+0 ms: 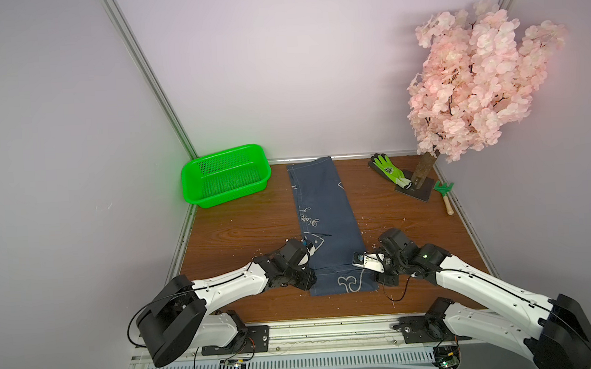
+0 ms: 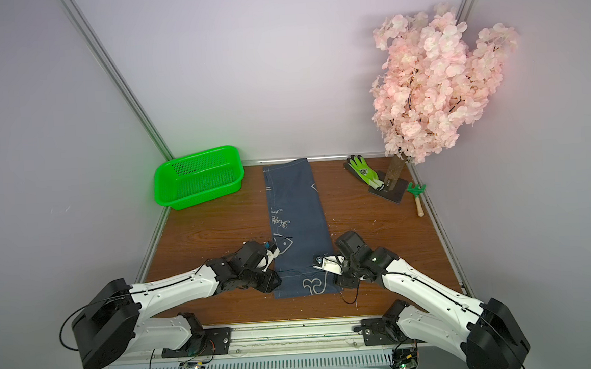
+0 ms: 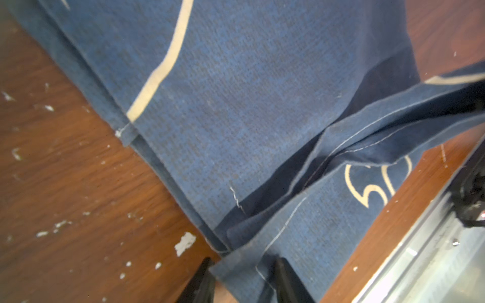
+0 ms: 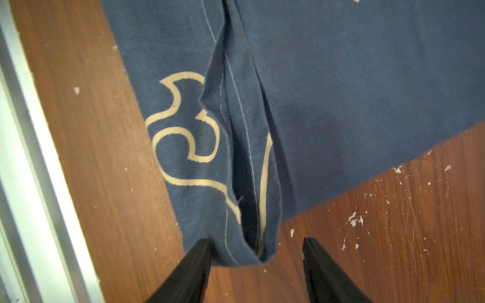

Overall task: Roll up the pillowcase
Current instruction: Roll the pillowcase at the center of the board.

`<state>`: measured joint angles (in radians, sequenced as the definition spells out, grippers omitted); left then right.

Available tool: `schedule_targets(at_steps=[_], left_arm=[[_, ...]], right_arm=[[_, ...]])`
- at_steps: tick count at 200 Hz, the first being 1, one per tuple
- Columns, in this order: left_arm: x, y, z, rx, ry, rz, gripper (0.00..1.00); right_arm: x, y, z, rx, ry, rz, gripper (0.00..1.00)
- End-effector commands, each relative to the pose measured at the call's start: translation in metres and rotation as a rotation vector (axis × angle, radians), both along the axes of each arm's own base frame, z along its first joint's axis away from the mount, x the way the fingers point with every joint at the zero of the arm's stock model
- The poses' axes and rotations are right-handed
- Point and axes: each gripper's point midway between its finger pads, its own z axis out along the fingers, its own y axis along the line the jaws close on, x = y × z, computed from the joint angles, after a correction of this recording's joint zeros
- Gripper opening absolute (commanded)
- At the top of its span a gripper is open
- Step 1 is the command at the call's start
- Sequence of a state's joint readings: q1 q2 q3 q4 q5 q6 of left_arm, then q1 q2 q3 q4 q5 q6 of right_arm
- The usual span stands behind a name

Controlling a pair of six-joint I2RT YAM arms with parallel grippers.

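View of the work cell from the front. The pillowcase (image 1: pixel 323 208), dark blue with pale outline drawings and lettering, lies flat down the middle of the wooden desk (image 1: pixel 247 230) as a long narrow strip. Its far end is near the back wall, and its near end lies between the two arms. In both top views no part of it is rolled. Close to the near end, a loose hem stands up in a low fold across the strip (image 3: pixel 367 136).

The left gripper (image 3: pixel 244 278) sits at the strip's left near corner. Its jaws are partly apart: one finger (image 3: pixel 203 283) is just outside the cloth edge and the other rests on the cloth. The cloth between them does not appear to be clamped, though the picture is cut off there.

The right gripper (image 4: pixel 257 251) sits at the opposite corner with its jaws wide apart. The end of the raised fold (image 4: pixel 252 210) lies between them and touches one finger only, so nothing is held.

Behind, well apart from the cloth, are a green basket (image 1: pixel 231 192) at far left, and a green-and-black glove (image 1: pixel 390 169), a pink blossom tree (image 1: pixel 474 83) and a small rake (image 1: pixel 444 190) at far right. White flecks dot the desk.
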<state>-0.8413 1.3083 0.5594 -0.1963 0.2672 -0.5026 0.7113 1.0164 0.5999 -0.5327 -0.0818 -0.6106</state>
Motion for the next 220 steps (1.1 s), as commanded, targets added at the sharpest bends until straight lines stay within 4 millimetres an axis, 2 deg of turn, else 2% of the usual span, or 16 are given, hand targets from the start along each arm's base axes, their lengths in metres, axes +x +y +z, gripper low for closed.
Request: schedule_targets(at_steps=[1,21,46,63,84,105,127,145,171,183,195,209,220], left_arm=[[0.007,-0.007,0.007,0.0,-0.022,-0.005,0.32],[0.006,-0.007,0.01,0.004,-0.019,-0.007,0.28],[0.009,-0.005,0.013,0.012,-0.036,0.001,0.24],[0.011,-0.005,0.011,0.022,-0.036,0.007,0.21],[0.009,-0.004,0.004,0.037,-0.021,0.003,0.2],[0.012,-0.003,0.002,0.053,-0.03,0.01,0.19],[0.017,0.0,-0.003,0.099,-0.038,0.02,0.18],[0.018,0.001,-0.009,0.119,-0.028,0.018,0.18],[0.016,0.003,-0.016,0.14,-0.014,0.01,0.18],[0.016,0.003,-0.017,0.143,-0.014,0.007,0.18],[0.017,0.003,-0.017,0.145,-0.013,0.006,0.19],[0.016,0.004,-0.018,0.155,-0.005,0.004,0.18],[0.016,0.004,-0.019,0.158,0.0,0.005,0.18]], right_arm=[[0.02,0.011,0.01,0.065,-0.055,-0.066,0.48],[0.022,0.012,0.007,0.067,-0.036,-0.087,0.26],[0.023,0.003,-0.001,0.026,-0.021,-0.121,0.13],[0.024,-0.001,-0.009,-0.008,-0.013,-0.125,0.09],[0.031,0.004,-0.009,0.016,-0.027,-0.147,0.08],[0.035,0.007,-0.021,0.006,-0.013,-0.157,0.06],[0.044,-0.009,-0.04,-0.106,-0.028,-0.209,0.04],[0.049,-0.016,-0.043,-0.163,-0.042,-0.225,0.05],[0.045,-0.018,-0.048,-0.19,-0.024,-0.206,0.05],[0.047,-0.017,-0.042,-0.19,-0.043,-0.204,0.09],[0.05,-0.01,-0.026,-0.156,-0.063,-0.189,0.18],[0.052,-0.003,-0.003,-0.111,-0.1,-0.153,0.36],[0.049,0.003,0.012,-0.08,-0.138,-0.104,0.47]])
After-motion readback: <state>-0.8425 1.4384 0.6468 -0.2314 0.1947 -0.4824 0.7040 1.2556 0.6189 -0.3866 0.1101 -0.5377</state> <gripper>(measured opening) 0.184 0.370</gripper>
